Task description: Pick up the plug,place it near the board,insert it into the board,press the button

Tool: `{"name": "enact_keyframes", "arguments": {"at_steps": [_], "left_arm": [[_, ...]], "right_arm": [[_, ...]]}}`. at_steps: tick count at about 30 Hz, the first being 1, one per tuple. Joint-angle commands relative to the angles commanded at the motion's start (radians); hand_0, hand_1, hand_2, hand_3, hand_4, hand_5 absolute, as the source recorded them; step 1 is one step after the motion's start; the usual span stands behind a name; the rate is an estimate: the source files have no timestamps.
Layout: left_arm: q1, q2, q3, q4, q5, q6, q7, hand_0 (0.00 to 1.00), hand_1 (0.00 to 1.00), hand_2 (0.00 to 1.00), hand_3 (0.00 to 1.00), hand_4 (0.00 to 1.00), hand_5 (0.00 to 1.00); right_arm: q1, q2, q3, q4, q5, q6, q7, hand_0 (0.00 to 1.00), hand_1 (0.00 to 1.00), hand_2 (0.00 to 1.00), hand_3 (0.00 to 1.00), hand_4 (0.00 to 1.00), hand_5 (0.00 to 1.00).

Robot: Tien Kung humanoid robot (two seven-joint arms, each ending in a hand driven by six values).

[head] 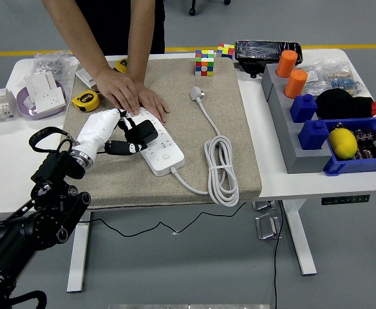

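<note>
Left hand [114,132], glossy white shell, fingers clamped round blocky black plug [141,132] over flat white board [159,145].

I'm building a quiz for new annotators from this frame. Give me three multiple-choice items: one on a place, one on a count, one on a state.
1. Where do the person's hands rest?
A. On the far end of the power strip
B. On the Rubik's cube
C. On the blue bin

2. How many orange cylinders stand on the grey rack?
A. One
B. Two
C. Four

3. What is the left robot hand doing?
A. Lying open and empty on the mat
B. Gripping the tape measure
C. Holding a black plug over the power strip

Answers:
1 A: the person's hands press flat on the far end of the white power strip.
2 B: two orange cylinders stand side by side at the rack's far end.
3 C: the left robot hand is closed on the black plug above the strip.
</note>
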Motion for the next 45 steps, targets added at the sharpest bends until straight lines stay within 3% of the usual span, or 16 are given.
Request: {"name": "enact_keyframes", "arguments": {"at_steps": [21,45], "left_arm": [[-0.007,0.017,-0.007,0.02,0.0,0.001,0.003,0.522,0.523,0.341,0.357,0.469,0.116],[-0.004,0.019,-0.008,0.046,0.0,-0.004,0.003,0.516,0.538,0.362,0.369,0.463,0.103]], "right_arm": [[0.005,-0.001,0.008,0.0,-0.001,-0.002,0.0,0.807,0.774,0.758,0.782,0.998,0.968],[0.006,0.0,0.012,-0.001,0.002,-0.005,0.003,0.807,0.774,0.758,0.782,0.998,0.97]]}}
